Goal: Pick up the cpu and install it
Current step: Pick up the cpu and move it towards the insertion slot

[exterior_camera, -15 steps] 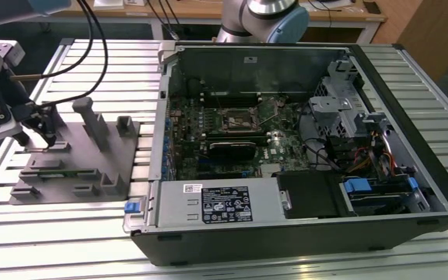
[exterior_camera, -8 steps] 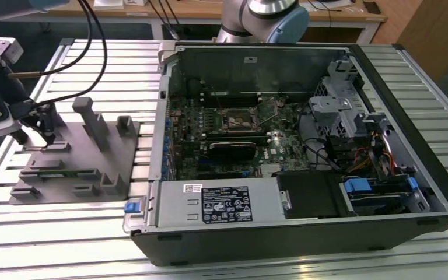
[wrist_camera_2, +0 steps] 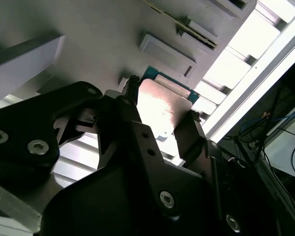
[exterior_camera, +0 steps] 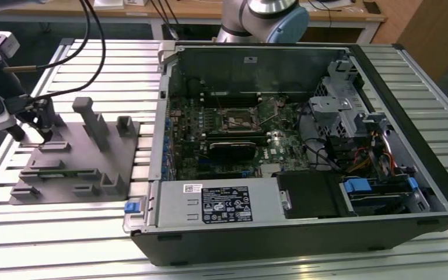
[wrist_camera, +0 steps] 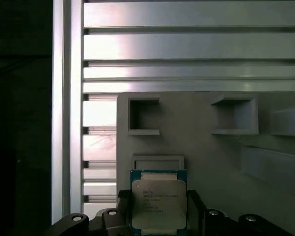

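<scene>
At the exterior view's left, the gripper (exterior_camera: 33, 137): I see it low over the grey fixture (exterior_camera: 76, 160), at the end farthest from the computer case (exterior_camera: 302, 146), black fingers pointing down.
Exterior view, fixture: it lies flat on the slatted metal table (exterior_camera: 68, 233), with upright posts and small pockets, just beside the case.
Exterior view, case: it is open and on its side, with the motherboard (exterior_camera: 232, 146) facing up. The black socket frame (exterior_camera: 235, 121) sits near the board's middle, well apart from the gripper.
Second wrist view, cpu (wrist_camera_2: 162, 110): I see a pale silver top with a strip of green edge, set between the two fingers (wrist_camera_2: 187, 135), with the grey fixture behind it.
Second wrist view, grip: one black finger lies against each of two opposite edges, so I read them as clamped on the cpu.
First wrist view, cpu (wrist_camera: 159, 204): its metal top faces the camera with a green rim around it. It is just beside a shallow rectangular pocket (wrist_camera: 158, 161) in the fixture.
First wrist view, fingers (wrist_camera: 193, 209): they press on both sides, and I see no gap.
First wrist view, height: I cannot tell whether the cpu rests on the fixture or hangs clear of it.
First wrist view, table (wrist_camera: 187, 44): its bright slats run beyond the fixture's edge.
</scene>
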